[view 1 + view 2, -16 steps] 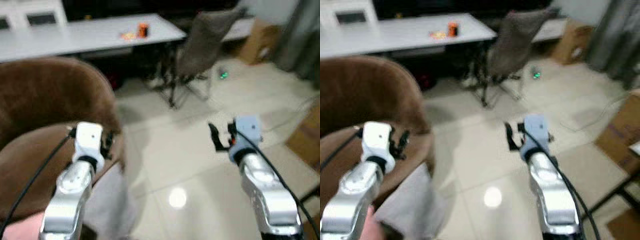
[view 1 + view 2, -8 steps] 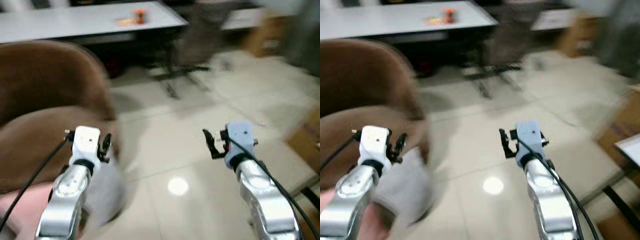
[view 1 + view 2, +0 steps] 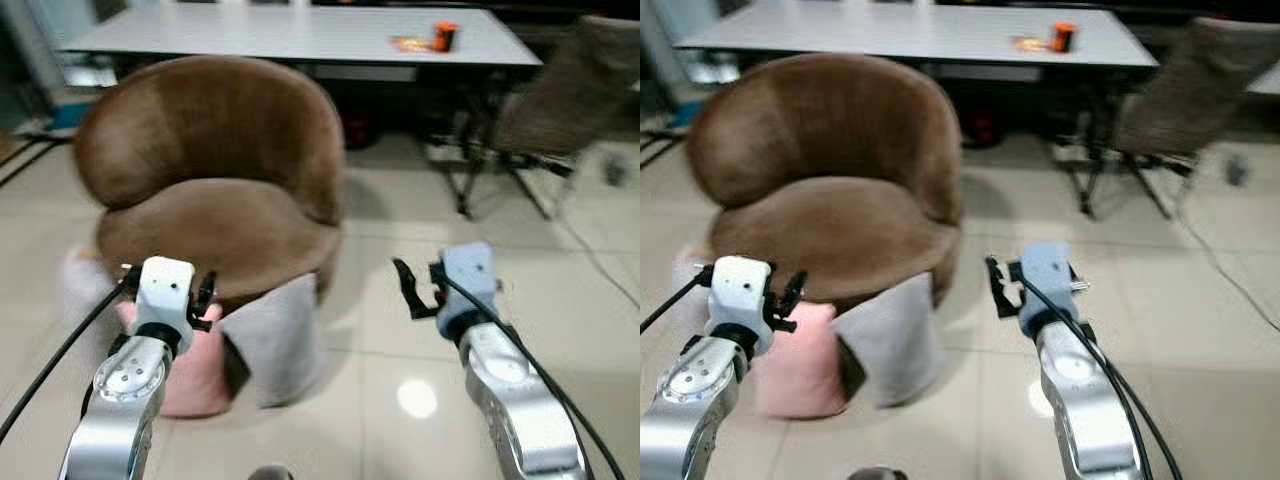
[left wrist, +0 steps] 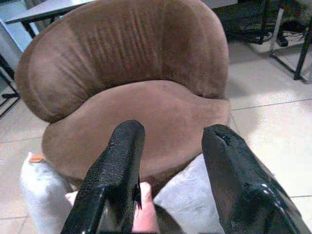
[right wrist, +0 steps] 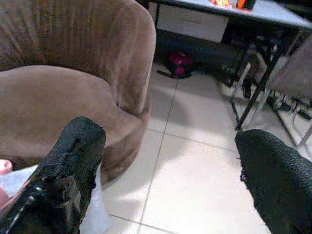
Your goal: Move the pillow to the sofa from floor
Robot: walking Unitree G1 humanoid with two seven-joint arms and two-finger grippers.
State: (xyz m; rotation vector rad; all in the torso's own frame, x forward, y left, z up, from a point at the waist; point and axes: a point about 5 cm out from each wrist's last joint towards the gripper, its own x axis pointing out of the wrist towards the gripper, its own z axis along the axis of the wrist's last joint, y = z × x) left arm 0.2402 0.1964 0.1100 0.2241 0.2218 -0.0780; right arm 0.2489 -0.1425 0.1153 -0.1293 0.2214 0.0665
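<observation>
Three pillows (image 3: 240, 345) on floor (image 3: 400, 330), against brown sofa (image 3: 215, 180)

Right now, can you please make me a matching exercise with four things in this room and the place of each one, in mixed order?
Things:
1. pink soft pillow
2. grey fabric pillow
3. small orange container
4. round brown velvet sofa chair

Places:
A. on the long white table, far end
B. on the floor, behind the left gripper
C. in front of the table, seat bare
D. leaning against the front of the chair, right of the pink one

Pairs: 1-B, 2-D, 3-A, 4-C
</observation>
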